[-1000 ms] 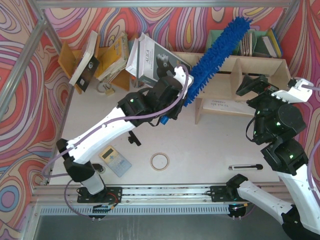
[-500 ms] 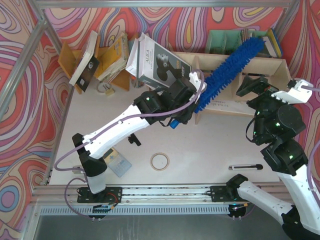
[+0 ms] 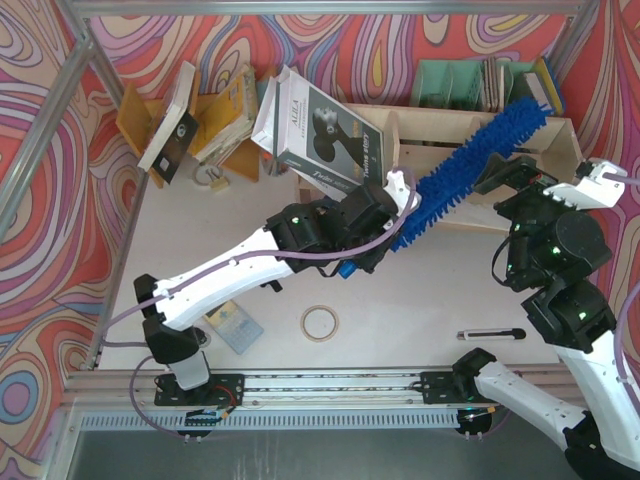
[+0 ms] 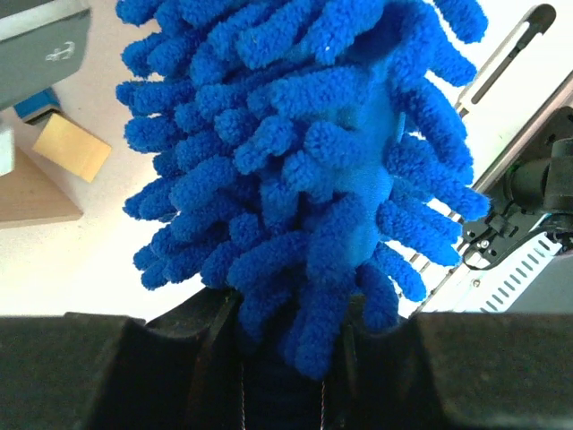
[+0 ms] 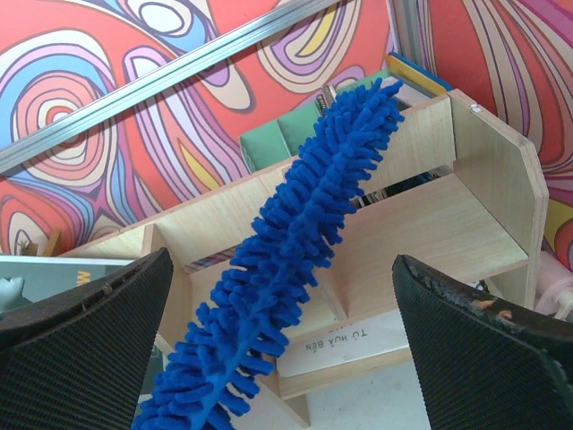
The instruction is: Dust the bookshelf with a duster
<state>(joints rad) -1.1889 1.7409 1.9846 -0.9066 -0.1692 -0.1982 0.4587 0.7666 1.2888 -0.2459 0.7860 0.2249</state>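
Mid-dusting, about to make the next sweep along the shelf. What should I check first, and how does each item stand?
1. Hold on the duster: left gripper shut on its handle end. Ok.
2. Duster placement: it lies diagonally across the dividers of the bookshelf, tip near the back right corner. Ok.
3. Fibres actually touching the wood: cannot tell.
4. Right gripper: open and empty, close beside the duster head. Room for a sweep: cannot tell.
5. Grey book leaning at the shelf's left end: the left wrist is right beside it. Gap: cannot tell.
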